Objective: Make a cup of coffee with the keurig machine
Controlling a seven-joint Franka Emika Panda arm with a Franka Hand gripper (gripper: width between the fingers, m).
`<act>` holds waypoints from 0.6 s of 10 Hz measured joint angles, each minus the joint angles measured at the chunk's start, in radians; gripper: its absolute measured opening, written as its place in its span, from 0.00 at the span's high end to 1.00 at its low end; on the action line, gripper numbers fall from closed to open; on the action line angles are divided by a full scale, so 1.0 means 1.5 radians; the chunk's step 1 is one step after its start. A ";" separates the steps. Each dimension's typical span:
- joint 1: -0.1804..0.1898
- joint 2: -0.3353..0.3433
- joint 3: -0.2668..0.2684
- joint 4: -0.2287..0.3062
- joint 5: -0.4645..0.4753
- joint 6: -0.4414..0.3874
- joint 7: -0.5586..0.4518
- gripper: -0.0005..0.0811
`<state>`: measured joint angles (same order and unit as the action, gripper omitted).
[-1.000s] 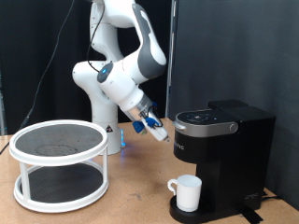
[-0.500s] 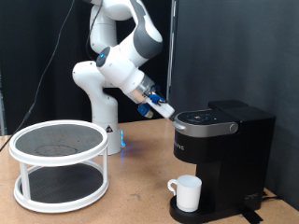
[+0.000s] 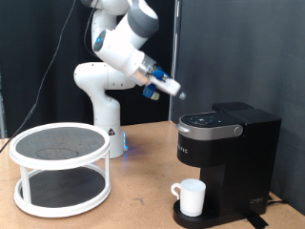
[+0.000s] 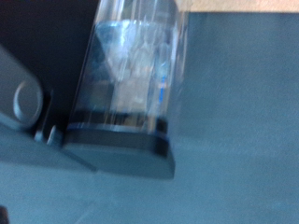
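The exterior view shows the whole scene. The end effector is up in the air, above the keurig machine and a little toward the view's left of it. I cannot tell if it is open or closed. The cup sits under the machine's front, on its round base, well below the end effector. A white round rack stands on the tabletop at the view's left. The wrist view is blurry. It shows the machine's clear water tank with its dark lid, beside part of the machine's body, seen from close up.
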<state>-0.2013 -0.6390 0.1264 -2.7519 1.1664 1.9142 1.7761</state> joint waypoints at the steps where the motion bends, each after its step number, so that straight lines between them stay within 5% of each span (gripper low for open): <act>1: 0.000 -0.019 -0.003 0.006 0.000 -0.005 0.021 0.09; 3: 0.000 -0.055 -0.009 0.013 0.000 -0.013 0.062 0.09; 6: 0.000 -0.049 -0.006 0.028 0.009 -0.008 0.062 0.09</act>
<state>-0.2016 -0.7132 0.1171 -2.7101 1.1802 1.9021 1.8693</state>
